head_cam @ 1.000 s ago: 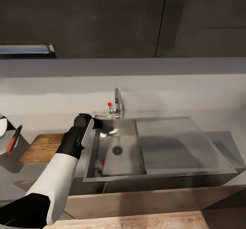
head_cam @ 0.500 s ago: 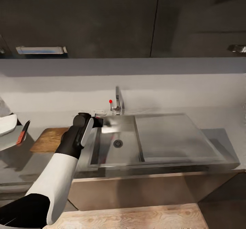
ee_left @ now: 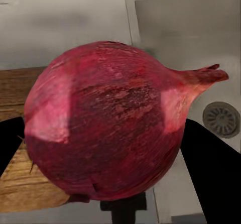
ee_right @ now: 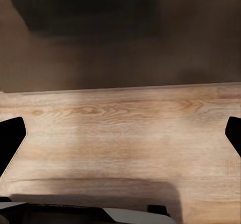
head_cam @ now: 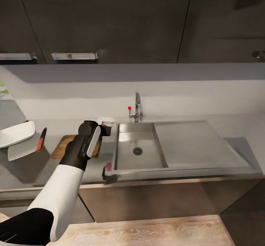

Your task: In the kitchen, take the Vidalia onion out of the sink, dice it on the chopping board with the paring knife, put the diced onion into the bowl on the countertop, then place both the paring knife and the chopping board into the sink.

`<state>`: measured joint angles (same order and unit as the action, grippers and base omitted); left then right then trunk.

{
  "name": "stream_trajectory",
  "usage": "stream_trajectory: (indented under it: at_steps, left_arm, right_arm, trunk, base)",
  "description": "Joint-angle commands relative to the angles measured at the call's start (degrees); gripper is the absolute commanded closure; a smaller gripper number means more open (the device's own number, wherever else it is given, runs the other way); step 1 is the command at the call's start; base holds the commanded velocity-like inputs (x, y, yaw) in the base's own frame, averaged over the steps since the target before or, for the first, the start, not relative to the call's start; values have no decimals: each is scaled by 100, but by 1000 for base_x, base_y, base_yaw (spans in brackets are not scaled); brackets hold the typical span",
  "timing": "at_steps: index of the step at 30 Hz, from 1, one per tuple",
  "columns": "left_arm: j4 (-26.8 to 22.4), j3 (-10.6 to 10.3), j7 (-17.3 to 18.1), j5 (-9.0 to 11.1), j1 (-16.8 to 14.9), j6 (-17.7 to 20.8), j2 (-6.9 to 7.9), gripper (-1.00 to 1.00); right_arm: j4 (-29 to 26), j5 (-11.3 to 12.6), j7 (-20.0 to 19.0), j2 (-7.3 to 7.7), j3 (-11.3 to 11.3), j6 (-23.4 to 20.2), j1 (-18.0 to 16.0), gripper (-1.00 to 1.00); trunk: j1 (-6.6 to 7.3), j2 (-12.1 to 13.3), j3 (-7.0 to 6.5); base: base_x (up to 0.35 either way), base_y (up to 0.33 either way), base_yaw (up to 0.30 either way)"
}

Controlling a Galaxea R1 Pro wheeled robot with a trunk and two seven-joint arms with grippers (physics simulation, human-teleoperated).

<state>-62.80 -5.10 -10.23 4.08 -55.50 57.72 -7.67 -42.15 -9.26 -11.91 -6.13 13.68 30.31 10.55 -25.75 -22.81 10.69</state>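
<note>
Gripping onion (ee_left: 105, 121), apparently: left gripper (ee_left: 108, 148).

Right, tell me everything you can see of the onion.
The onion is a deep red-purple bulb with fine streaks running along its papery-looking skin and paler, glossy patches on two sides. A short pointed stem tip sticks out at one end. It looks whole and uncut. It sits between the two dark fingers of the left tool, held in the air with the chopping board and the sink behind it. In the head view the arm hides nearly all of it.
</note>
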Motion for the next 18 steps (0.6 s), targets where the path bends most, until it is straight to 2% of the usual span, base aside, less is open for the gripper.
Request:
stream_trajectory:
  at_steps: [1,18]
  left_arm:
    - [-4,-8,-49,40,-4,20,2,100]
    - [66,-5,-49,40,-4,20,2,100]
  right_arm:
    - [-13,-59,-38,-11,48,10,0,-100]
    - [-13,-59,-38,-11,48,10,0,-100]
  trunk:
    - [-4,-11,6]
    - [-4,-11,-52]
  base:
    - [-2,303,0]
    - [0,303,0]
